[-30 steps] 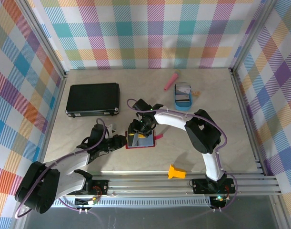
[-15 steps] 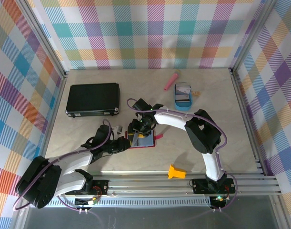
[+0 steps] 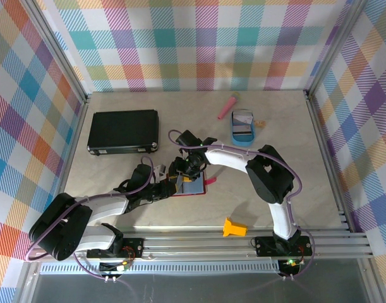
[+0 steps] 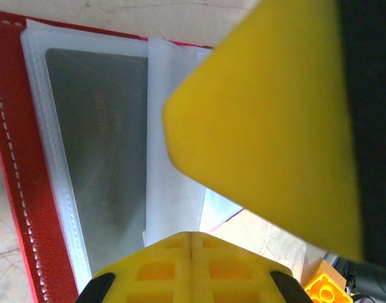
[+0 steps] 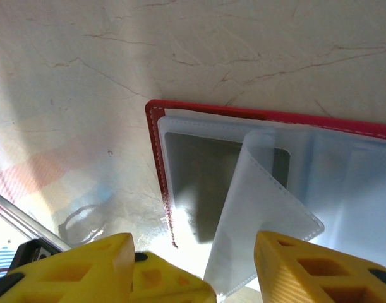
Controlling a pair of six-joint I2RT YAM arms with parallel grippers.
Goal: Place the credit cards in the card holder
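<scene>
Fingertips (image 4: 158, 268) of left gripper (image 4: 191, 243) are clenched flat together, seam closed, no gap. Change over the last second: this gripper stood short of the wallet (image 4: 9, 158) with its tips slightly parted. It has since slid in to the wallet's near edge and snapped shut.

Just ahead of the tips, a clear sleeve leaf (image 4: 174, 189) runs down to them. Whether its edge is nipped in the seam I cannot tell, because the tips hide the contact.

Left of that leaf, a grey card (image 4: 98, 145) is already seated flat in a pocket, inside the red stitched border. The wallet lies open on the table (image 5: 85, 63).

Past the tips, up and to the right, one finger (image 4: 275, 126) of the right gripper (image 5: 194, 252) hangs close over the leaves.

Right gripper: fingers apart, same spread as a second ago, grasping nothing. The leaf stands curled up between them, nearer the right finger. The carded pocket sits just ahead of the left finger.

Reading: the left arm now looks to be steadying or parting the sleeves. Neither gripper carries a loose card, so the next insertion has not begun; one must be fetched first.
</scene>
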